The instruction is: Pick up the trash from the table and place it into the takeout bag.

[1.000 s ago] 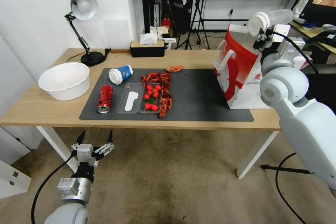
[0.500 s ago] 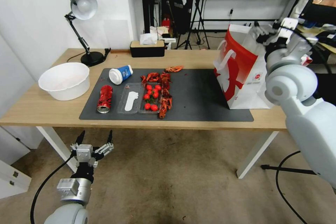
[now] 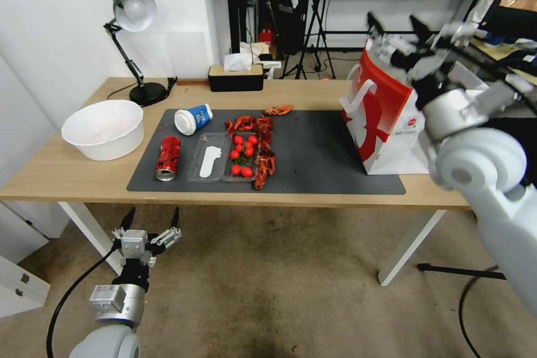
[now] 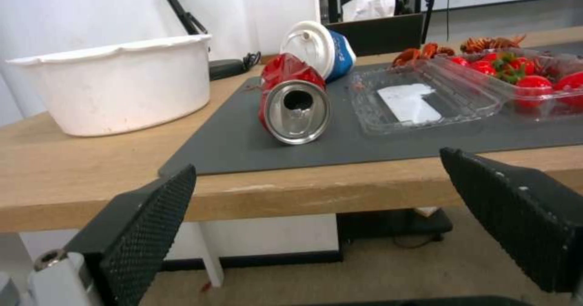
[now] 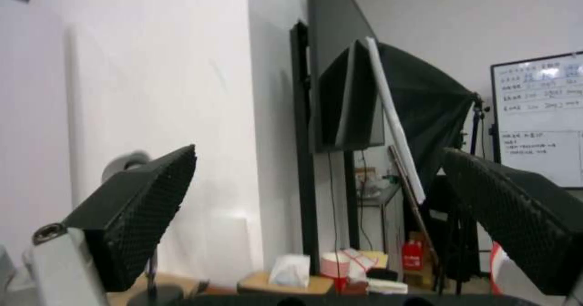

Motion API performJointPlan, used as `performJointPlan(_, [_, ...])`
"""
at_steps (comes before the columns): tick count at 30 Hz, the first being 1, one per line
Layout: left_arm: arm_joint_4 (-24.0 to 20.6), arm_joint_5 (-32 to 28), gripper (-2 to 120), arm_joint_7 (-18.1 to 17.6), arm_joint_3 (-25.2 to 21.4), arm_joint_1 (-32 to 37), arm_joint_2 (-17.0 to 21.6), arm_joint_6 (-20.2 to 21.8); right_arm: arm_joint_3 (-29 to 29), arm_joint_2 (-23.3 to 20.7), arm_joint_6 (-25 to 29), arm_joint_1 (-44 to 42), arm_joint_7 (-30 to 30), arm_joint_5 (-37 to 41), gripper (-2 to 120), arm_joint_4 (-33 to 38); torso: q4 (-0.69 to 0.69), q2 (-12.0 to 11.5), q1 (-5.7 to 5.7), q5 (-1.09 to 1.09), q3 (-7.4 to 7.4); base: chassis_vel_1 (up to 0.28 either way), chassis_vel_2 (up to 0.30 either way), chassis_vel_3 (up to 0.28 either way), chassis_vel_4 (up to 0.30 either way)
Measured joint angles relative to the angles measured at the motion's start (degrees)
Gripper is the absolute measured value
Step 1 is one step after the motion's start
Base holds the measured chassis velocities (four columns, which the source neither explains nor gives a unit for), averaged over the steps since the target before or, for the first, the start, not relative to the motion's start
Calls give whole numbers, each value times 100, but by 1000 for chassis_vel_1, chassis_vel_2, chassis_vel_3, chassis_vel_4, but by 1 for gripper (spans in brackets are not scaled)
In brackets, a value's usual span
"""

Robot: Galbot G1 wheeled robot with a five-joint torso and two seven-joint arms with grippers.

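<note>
Two pieces of trash lie on the table's [image 3: 67,179] dark mat: a red can [image 3: 167,158] on its side and a blue-and-white cup [image 3: 193,119], beside a clear tray of tomatoes [image 3: 241,155] and a white bowl [image 3: 103,128]. Raised above the takeout bag [image 3: 380,117], the right claw [image 3: 398,27] is spread apart, empty. Below the table edge, the left claw [image 3: 152,218] hangs apart; its wrist view faces the can's mouth [image 4: 296,111].

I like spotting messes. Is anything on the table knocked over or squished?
Yes. The red drink can lies dented on its side on the dark mat, and the blue-and-white paper cup has tipped over beside it.
</note>
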Motion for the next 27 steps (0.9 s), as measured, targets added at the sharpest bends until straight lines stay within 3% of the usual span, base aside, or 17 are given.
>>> performJointPlan(5, [4,-16,100,-1,-11,-3,13,-4,43,34,58,-657,-5,-707,100,215,0,0,0,0,0,0,0,0,0])
performJointPlan(7, [12,-20,100,-3,-14,-4,18,-6,62,151,87,-1134,145,-1423,100,318,2,0,0,0,0,0,0,0,0])
performJointPlan(13, [37,-27,100,-5,-16,-3,50,-8,113,521,211,-2353,576,-2527,100,492,-1,0,0,0,0,0,0,0,0])
performJointPlan(27, [69,-43,100,-10,-17,-19,82,-9,-264,1195,1066,-4079,1181,-4009,100,206,1,-1,0,-1,0,0,0,0,0])
